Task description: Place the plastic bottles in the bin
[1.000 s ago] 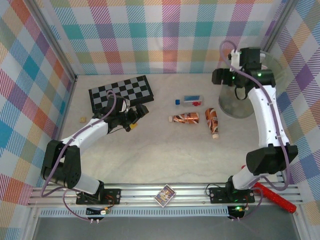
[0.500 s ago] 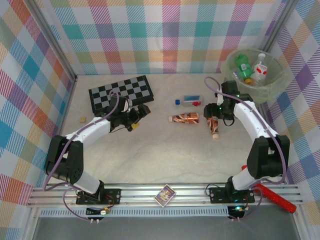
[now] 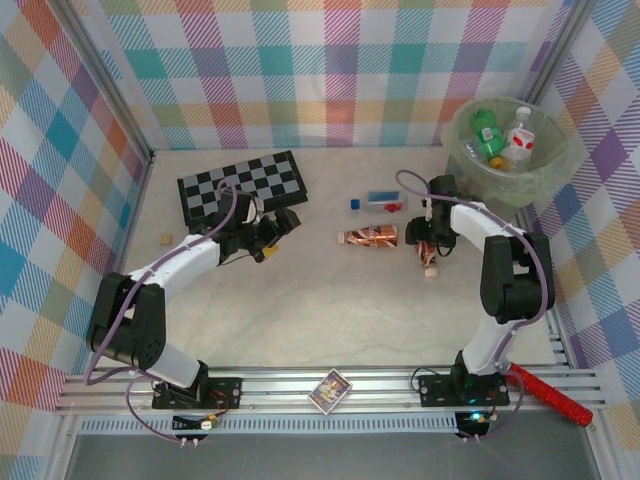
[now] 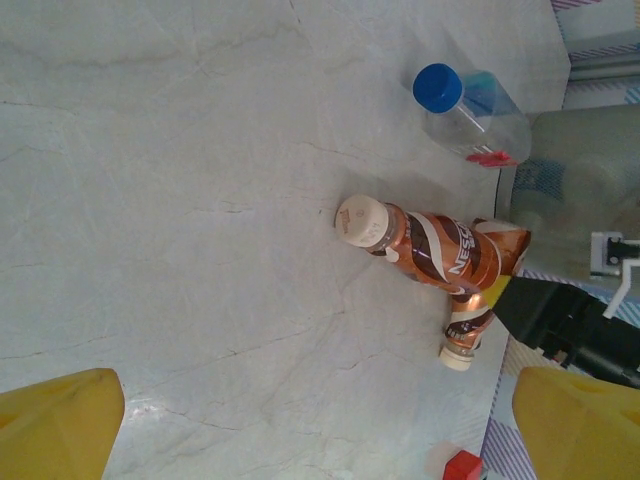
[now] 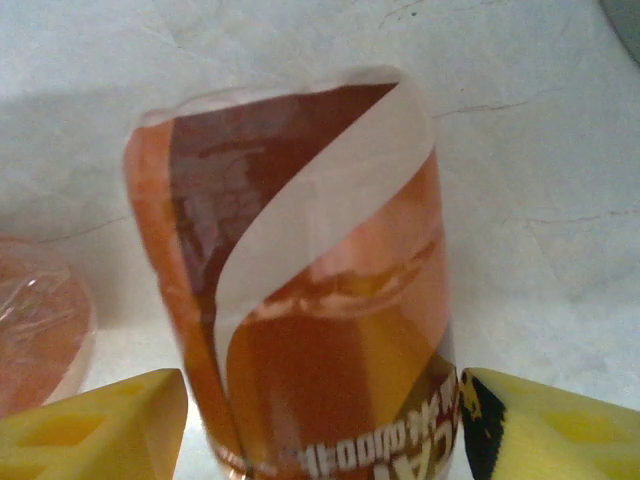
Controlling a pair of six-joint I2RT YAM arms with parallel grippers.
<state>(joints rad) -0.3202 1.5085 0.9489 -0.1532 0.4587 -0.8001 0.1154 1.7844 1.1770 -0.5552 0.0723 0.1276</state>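
Three plastic bottles lie on the pale table (image 3: 300, 320), so the job is only partly done. The bin (image 3: 545, 180), at two o'clock in the top view, already holds a green bottle (image 3: 487, 132) and a white bottle (image 3: 518, 138) with a red label, perhaps more beneath them. Left to clear are the clear blue-capped bottle (image 3: 375, 202), the Nescafé bottle (image 3: 368, 236) and the brown bottle (image 3: 428, 250), clustered just toward three o'clock from centre. The right gripper (image 5: 320, 435) straddles the brown bottle, its yellow fingers (image 5: 100, 425) spread on either side and not visibly squeezing. That pick looks like the step in hand. The left gripper (image 3: 268, 238), at ten o'clock beside the chequered board (image 3: 240, 180), is spread wide and empty.
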